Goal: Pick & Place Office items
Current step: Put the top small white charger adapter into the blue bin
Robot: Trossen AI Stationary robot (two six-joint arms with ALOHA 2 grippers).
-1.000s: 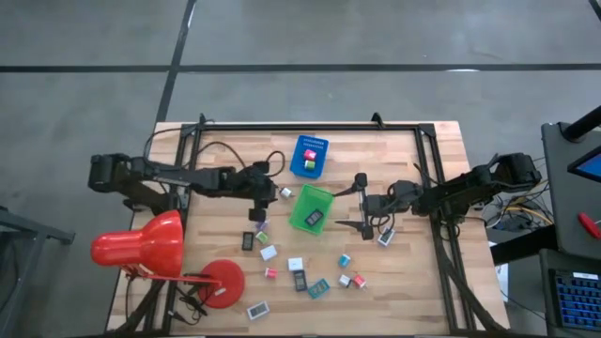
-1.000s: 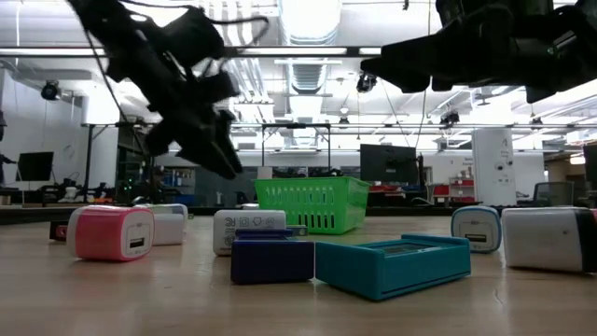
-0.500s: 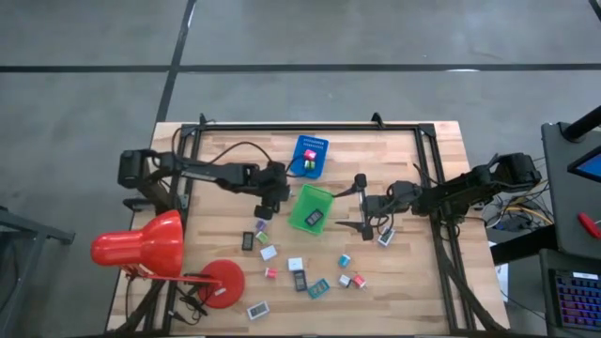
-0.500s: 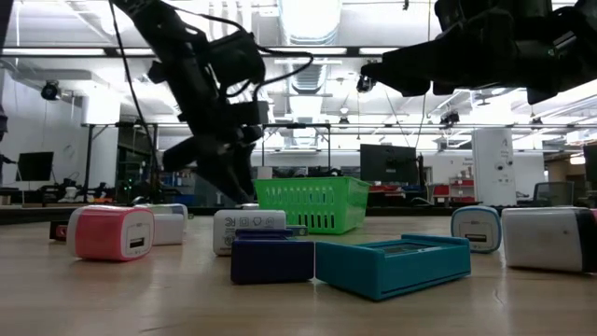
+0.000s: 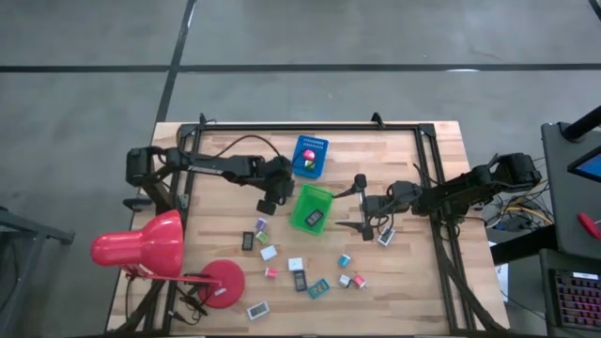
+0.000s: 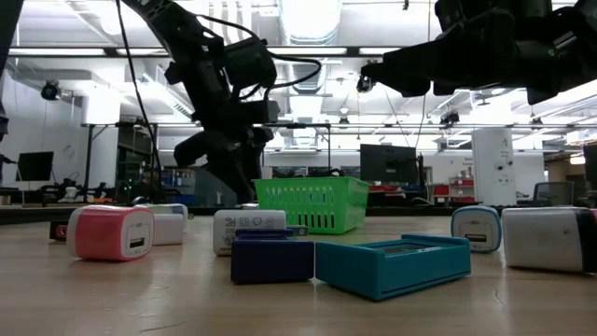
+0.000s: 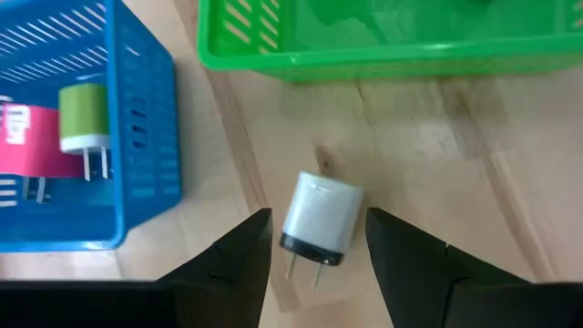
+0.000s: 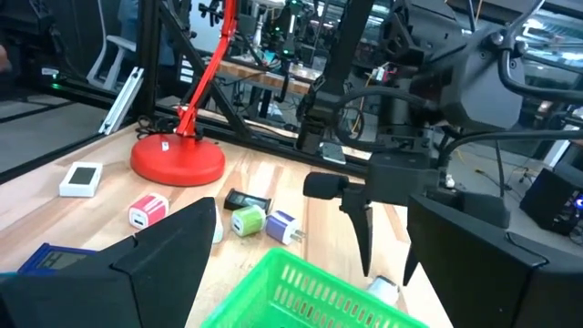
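Note:
A white plug charger (image 7: 321,224) lies on its side on the wood between the blue tray (image 5: 309,155) and the green tray (image 5: 311,207). My left gripper (image 7: 317,239) hangs over it, open and pointing steeply down. One finger stands on each side of the charger with a small gap. In the high view this gripper (image 5: 271,195) hides the charger. My right gripper (image 5: 359,202) waits open and level, right of the green tray. The blue tray holds a green charger (image 7: 83,119) and a pink one. Several small office items (image 5: 299,270) lie scattered nearer the front edge.
A big red desk lamp (image 5: 141,246) stands at the front left on its round base (image 5: 223,284). In the low view a pink charger (image 6: 110,231), a dark blue box (image 6: 272,257) and a teal box (image 6: 392,264) lie close by. A black frame (image 5: 310,126) runs around the table.
My left gripper has gone toward the table's right edge, up to the green tray, sinking a little. It has tipped steeper and rolled. It now stands over the white charger, with the same gap between its fingers. The right arm has kept still.

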